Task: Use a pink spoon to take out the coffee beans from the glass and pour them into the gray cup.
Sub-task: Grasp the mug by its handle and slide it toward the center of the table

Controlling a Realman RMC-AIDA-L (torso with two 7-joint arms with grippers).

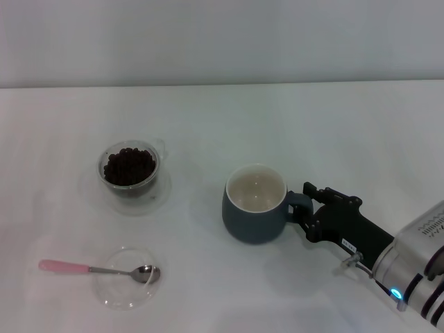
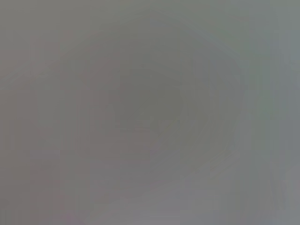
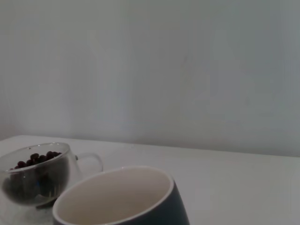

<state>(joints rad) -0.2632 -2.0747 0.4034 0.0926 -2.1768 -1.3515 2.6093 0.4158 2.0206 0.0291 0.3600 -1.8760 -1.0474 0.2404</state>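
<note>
While the right pincer (image 1: 310,202) grips the gray cup (image 1: 254,211) handle, the pink spoon (image 1: 97,269) lies crosswise, handle leftward.

At centre frame in the head view the gray cup (image 1: 254,214) is dark blue-gray outside and cream-white inside, plain with no pattern. At left of centre the coffee beans (image 1: 129,165) are dark brown, nearly black, heaped in the clear, colourless glass (image 1: 130,168). In the lower left the pink spoon (image 1: 99,269) has a pale pink handle and a shiny silver bowl, lying across a clear glass dish (image 1: 123,279). The table (image 1: 312,125) is plain white. At lower right the right gripper (image 1: 306,205) is matte black, its arm silver-gray with black stripes and a small blue light
</note>
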